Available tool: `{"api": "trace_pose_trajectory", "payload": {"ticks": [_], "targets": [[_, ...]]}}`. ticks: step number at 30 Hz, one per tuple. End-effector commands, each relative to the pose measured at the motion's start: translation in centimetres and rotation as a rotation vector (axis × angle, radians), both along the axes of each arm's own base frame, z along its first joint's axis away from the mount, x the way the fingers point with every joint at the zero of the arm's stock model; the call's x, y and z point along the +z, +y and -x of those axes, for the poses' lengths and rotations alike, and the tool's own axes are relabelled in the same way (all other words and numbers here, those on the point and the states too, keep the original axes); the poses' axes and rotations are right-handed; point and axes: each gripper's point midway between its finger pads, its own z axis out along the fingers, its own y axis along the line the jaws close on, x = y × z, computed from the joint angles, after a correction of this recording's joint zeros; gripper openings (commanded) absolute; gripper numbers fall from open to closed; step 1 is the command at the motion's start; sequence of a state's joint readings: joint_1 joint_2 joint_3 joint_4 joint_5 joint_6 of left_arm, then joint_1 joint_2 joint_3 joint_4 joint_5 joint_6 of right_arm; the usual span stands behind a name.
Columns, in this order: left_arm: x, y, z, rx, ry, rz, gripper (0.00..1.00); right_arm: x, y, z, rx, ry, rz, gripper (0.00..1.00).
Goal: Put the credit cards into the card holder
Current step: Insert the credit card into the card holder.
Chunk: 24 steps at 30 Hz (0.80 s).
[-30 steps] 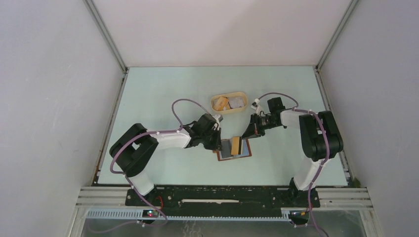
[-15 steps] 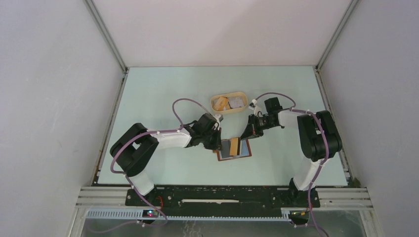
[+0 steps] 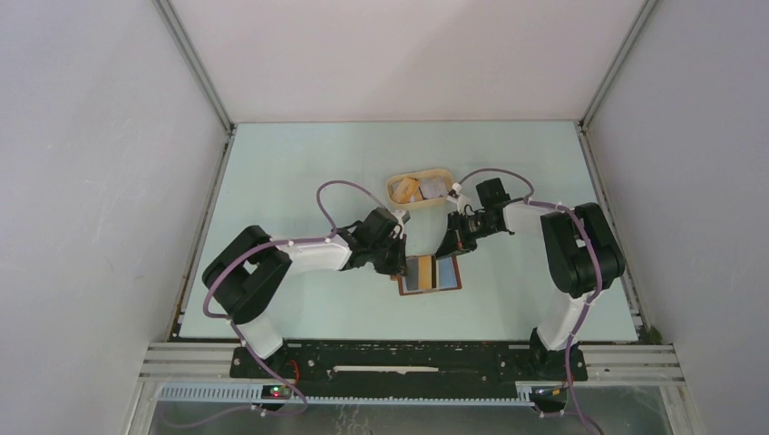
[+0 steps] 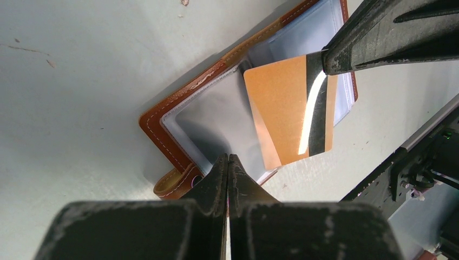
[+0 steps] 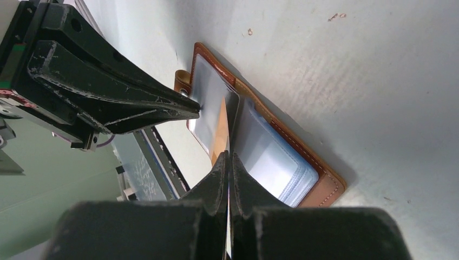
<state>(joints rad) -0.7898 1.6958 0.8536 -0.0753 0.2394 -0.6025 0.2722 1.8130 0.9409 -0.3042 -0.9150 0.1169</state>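
The card holder [image 3: 448,275] lies open on the table, brown leather [image 4: 162,118] with clear plastic sleeves inside [image 5: 270,157]. One of the credit cards [image 4: 281,111], orange with a black stripe, stands tilted over the open sleeves. My right gripper [image 3: 445,248] is shut on its upper edge [image 5: 228,157], and its lower corner rests in the fold. My left gripper [image 3: 400,264] is shut with nothing between its fingers, its tips [image 4: 228,159] pressing on the holder's left sleeve next to the snap strap [image 4: 172,184]. More credit cards lie in the tan tray.
The tan oval tray [image 3: 395,190] sits just behind the grippers, holding an orange card and pale ones. The black base rail [image 3: 408,358] runs along the near table edge. The enclosure's white walls stand at the left, right and back.
The right gripper has shifted a little to the left with the orange card. From above the card still shows its orange face and black stripe. The left arm has not moved.
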Motion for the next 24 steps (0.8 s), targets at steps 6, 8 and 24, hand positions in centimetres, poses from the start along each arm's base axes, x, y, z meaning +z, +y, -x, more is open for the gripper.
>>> {"api": "trace_pose_trajectory", "payload": {"ticks": [6,8,24], "targets": [[-1.3,0.9,-0.1,-0.004,0.002,-0.079,0.00,-0.5,0.2,-0.6,0.015,-0.033,0.048,0.00],[-1.3,0.8,-0.1,-0.004,0.002,-0.079,0.00,-0.7,0.0,-0.7,-0.001,-0.031,0.071,0.00],[-1.1,0.7,-0.2,-0.006,-0.001,-0.075,0.00,-0.9,1.3,0.0,0.012,-0.025,0.112,0.00]]}}
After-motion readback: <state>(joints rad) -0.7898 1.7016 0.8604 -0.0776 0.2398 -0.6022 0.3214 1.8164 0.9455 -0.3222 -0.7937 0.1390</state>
